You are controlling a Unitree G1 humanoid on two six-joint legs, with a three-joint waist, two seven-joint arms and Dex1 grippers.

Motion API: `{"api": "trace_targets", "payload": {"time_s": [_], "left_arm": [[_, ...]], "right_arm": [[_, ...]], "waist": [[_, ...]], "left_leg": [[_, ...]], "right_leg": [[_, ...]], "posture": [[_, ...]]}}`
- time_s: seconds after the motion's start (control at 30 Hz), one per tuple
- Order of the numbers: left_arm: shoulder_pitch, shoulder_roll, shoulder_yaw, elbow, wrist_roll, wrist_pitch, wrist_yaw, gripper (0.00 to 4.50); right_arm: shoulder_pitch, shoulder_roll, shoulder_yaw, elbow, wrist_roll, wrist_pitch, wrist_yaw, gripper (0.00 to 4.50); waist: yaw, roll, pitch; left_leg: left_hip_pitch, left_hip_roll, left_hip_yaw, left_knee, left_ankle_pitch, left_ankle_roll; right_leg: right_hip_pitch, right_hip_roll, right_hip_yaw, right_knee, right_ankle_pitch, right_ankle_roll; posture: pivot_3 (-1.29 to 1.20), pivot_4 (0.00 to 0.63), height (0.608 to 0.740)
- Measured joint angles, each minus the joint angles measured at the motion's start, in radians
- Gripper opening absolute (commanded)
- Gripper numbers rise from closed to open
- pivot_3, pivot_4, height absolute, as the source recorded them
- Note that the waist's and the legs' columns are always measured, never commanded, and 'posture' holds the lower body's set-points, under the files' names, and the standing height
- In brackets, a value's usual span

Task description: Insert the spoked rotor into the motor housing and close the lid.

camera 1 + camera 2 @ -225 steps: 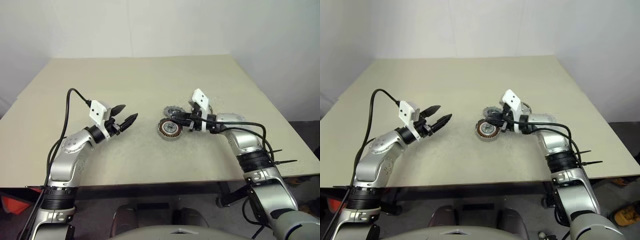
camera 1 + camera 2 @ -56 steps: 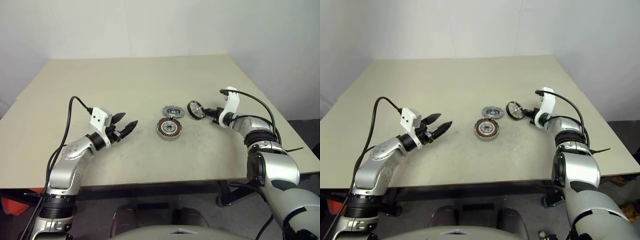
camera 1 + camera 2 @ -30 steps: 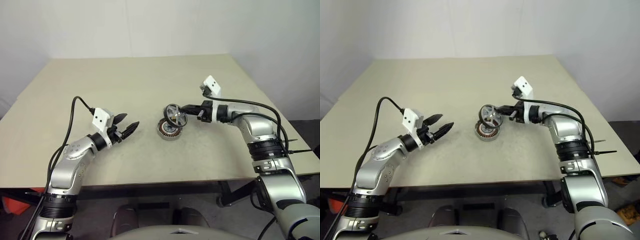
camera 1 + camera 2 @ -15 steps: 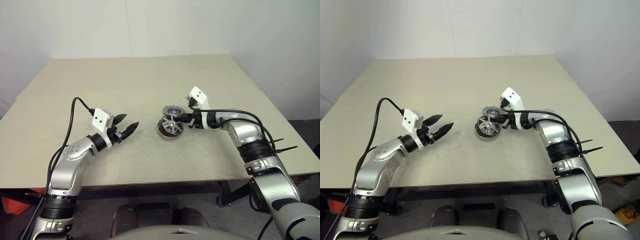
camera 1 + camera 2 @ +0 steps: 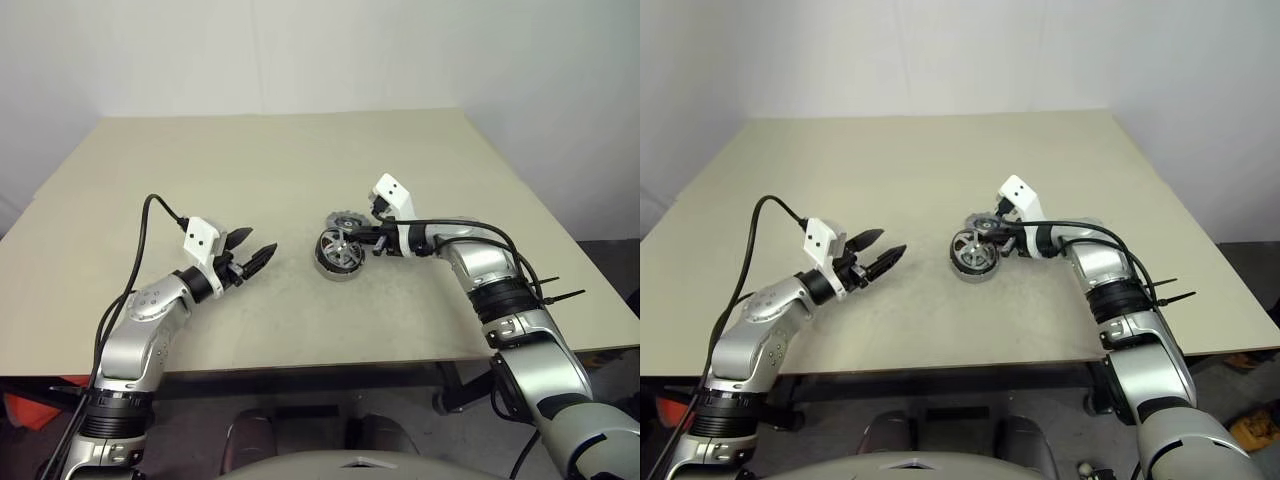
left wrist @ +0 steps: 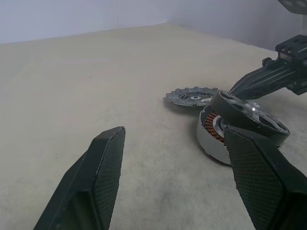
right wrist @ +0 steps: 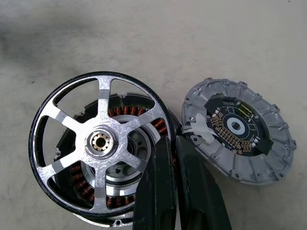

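Observation:
The spoked rotor point(image 7: 100, 142), a black-rimmed wheel with six silver spokes, leans tilted over the motor housing point(image 6: 210, 140), whose copper windings point(image 7: 125, 112) show through the spokes. My right gripper point(image 7: 173, 144) is shut on the rotor's rim, reaching in from the right point(image 5: 354, 241). The lid point(image 7: 236, 130), a flat grey notched disc with a small circuit board, lies on the table just behind the housing point(image 5: 347, 220). My left gripper point(image 5: 259, 243) hovers open to the left of the housing, with nothing between its fingers point(image 6: 103, 163).
The beige table point(image 5: 280, 160) stretches wide behind and to both sides of the parts. Its front edge point(image 5: 300, 362) runs close below my arms. A black cable point(image 5: 150, 210) loops over my left forearm.
My right gripper has carried the rotor down and to the left, from upright to the right of the housing to lying tilted on it. The left arm has sunk a little.

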Motion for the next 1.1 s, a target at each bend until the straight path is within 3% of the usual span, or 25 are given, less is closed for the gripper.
{"api": "trace_targets", "payload": {"time_s": [0.7, 0.83, 1.1], "left_arm": [[0.008, -0.003, 0.0, 0.0, 0.0, -0.007, 0.003, 3.46], [0.008, -0.002, 0.0, 0.0, 0.0, -0.007, 0.002, 3.46], [0.008, -0.002, 0.0, 0.0, 0.001, -0.007, 0.001, 3.46]], "right_arm": [[-0.003, -0.016, 0.016, -0.001, -0.033, -0.017, 0.012, 0.03], [-0.003, -0.016, 0.017, 0.003, -0.041, -0.032, 0.009, 0.9], [-0.004, -0.006, -0.004, 0.003, -0.028, -0.037, -0.01, 0.9]], "waist": [[0.001, 0.0, 0.0], [0.0, 0.0, 0.0], [0.0, 0.0, 0.0]], "left_leg": [[0.0, 0.0, 0.0, 0.0, 0.0, 0.0], [0.0, 0.0, 0.0, 0.0, 0.0, 0.0], [0.0, 0.0, 0.0, 0.0, 0.0, 0.0]], "right_leg": [[0.0, 0.0, 0.0, 0.0, 0.0, 0.0], [0.0, 0.0, 0.0, 0.0, 0.0, 0.0], [0.0, 0.0, 0.0, 0.001, 0.0, 0.0]], "posture": [[0.0, 0.0, 0.74], [0.0, 0.0, 0.74], [0.0, 0.0, 0.74]]}}
